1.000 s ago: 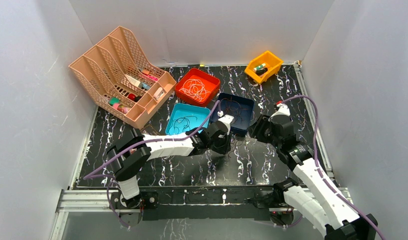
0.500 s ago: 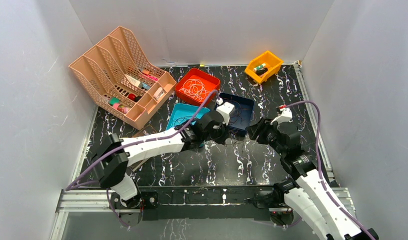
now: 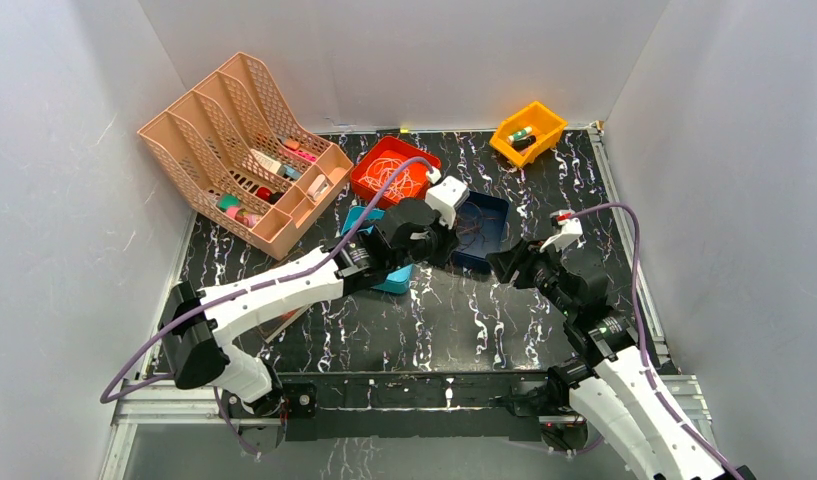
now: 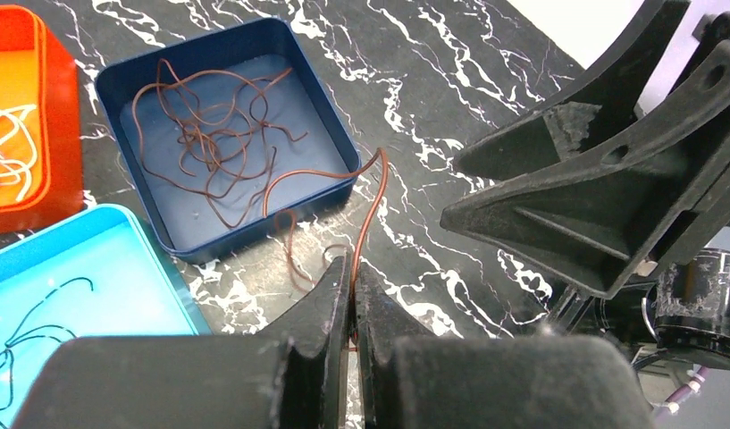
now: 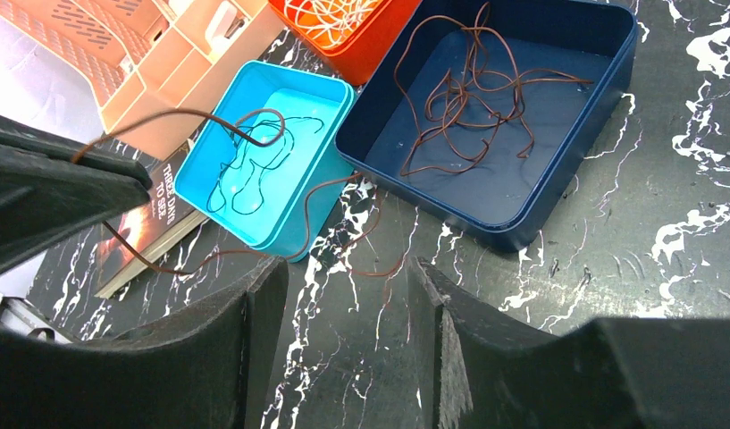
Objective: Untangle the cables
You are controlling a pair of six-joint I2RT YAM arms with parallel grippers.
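Note:
My left gripper (image 4: 354, 266) is shut on a dark reddish-brown cable (image 4: 373, 201). That strand rises from the jaws, bends over and hangs loose outside the navy tray (image 4: 339, 134) with the brown cables (image 4: 209, 143) coiled inside. My right gripper (image 5: 343, 286) is open well above the table, facing the left one, with a slack loop of the same brown strand lying beyond its fingertips. White cables (image 3: 389, 178) fill the red tray (image 3: 424, 160). A thin black cable (image 5: 254, 170) lies in the teal tray (image 5: 294, 89).
A peach file organiser (image 3: 239, 150) with small items stands at the back left. A yellow bin (image 3: 527, 130) sits at the back right. A booklet (image 5: 155, 234) lies beside the teal tray. White walls enclose the black marbled table (image 3: 454, 320).
The left gripper has closed on the brown cable and moved up. The right gripper has risen a little, opening slightly wider.

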